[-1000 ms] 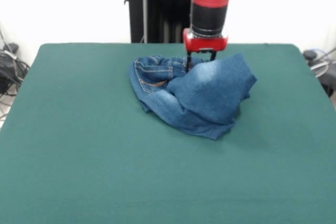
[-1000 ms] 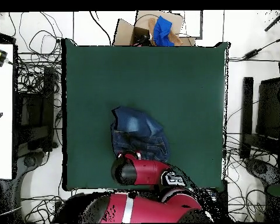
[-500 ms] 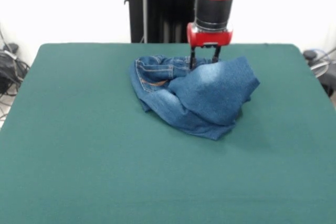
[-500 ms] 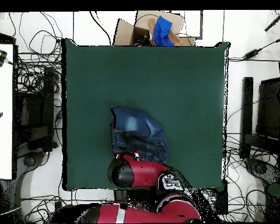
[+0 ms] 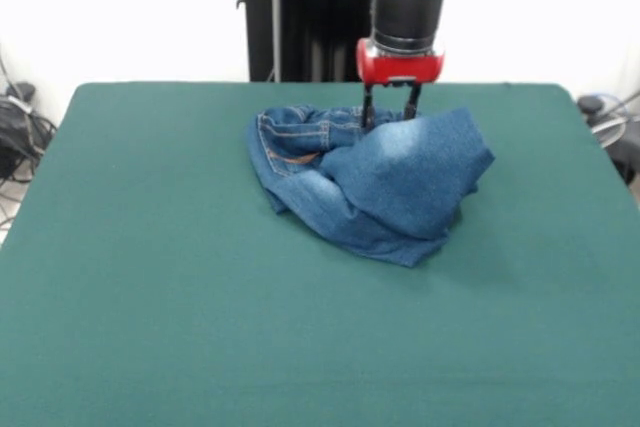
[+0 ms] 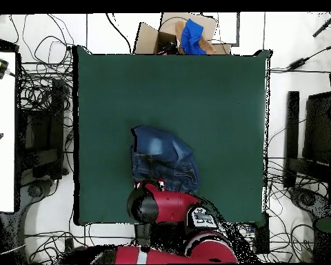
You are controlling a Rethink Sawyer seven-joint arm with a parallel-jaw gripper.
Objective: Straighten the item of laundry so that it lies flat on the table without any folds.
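The item of laundry (image 5: pixel 375 182), a small pair of blue jeans, lies crumpled on the far middle of the green table (image 5: pixel 150 277). A faded leg is folded over the right side, and the waistband and an orange-stitched pocket show at the left. My gripper (image 5: pixel 388 113) hangs just above the bundle's far edge, open, its two dark fingers (image 5: pixel 366 117) apart with nothing between them. In the overhead view the jeans (image 6: pixel 161 159) sit near the table (image 6: pixel 216 103) edge by the base, and the red arm (image 6: pixel 158 205) hides the gripper.
A cardboard box (image 6: pixel 154 34) holding blue cloth stands past the table's far edge in the overhead view. Cables and dark equipment (image 6: pixel 303 145) line both sides. A white surface (image 6: pixel 1 138) lies at the left.
My gripper has risen a little off the jeans' far edge and shifted slightly right. The folded leg settled slightly; the bundle otherwise stays put.
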